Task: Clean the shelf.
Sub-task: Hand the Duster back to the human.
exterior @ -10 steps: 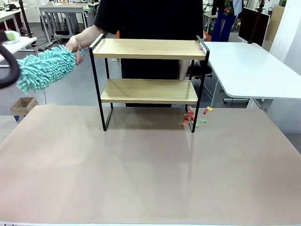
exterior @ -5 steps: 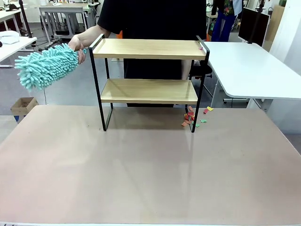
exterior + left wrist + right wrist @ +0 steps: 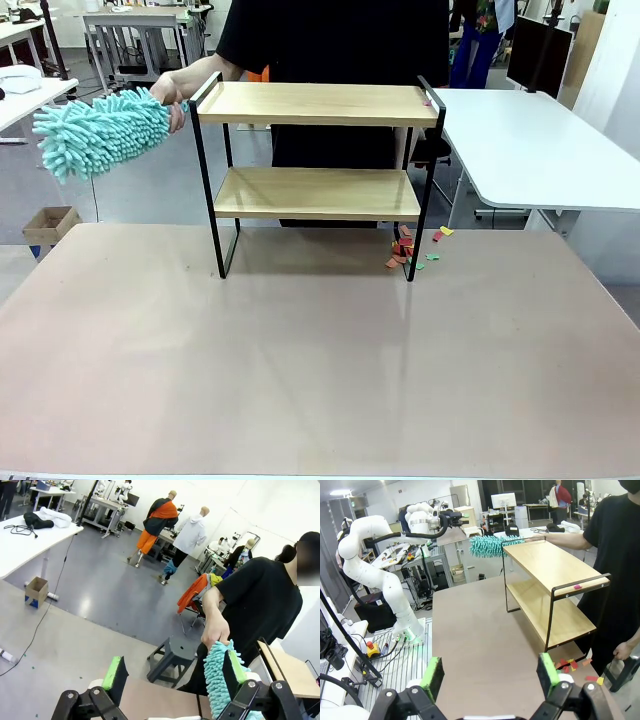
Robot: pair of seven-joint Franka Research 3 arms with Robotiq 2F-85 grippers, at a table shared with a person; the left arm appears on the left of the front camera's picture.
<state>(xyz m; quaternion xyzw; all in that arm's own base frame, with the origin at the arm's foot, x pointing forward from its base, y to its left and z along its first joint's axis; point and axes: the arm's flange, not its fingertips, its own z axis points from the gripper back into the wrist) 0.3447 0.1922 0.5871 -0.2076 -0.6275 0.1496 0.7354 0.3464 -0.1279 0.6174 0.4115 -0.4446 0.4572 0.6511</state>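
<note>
Shelf: the two-tier shelf stands on the brown worktop near its far edge, about midway along it, both wooden boards level in the black frame; in the right wrist view it is the shelf at the worktop's far side.
Duster: a turquoise microfibre duster is held out by the person's hand, beyond the worktop's far left corner and just beside the shelf's left rail, at top-board height.
Left gripper: the left gripper has its jaws spread wide and grips nothing; the duster's fluffy head is beyond the fingers, seen behind the right-hand one.
Right gripper: the right gripper is likewise spread and empty, above the worktop's near edge.
Debris: coloured paper scraps lie on the worktop by the shelf's right front leg; one pink scrap sits at the top board's right end.
Stage (judged): handover of the duster, not yet taken.
Risk 1: closing on the soft pile, not the handle, may let the duster slip or droop.
Risk 2: closing near the person's fingers could pinch them.
Risk 3: a sweep that catches the raised side rail could shove or tip the light shelf.
Risk 4: brushing scraps off the boards may scatter them over the worktop edge.
</note>
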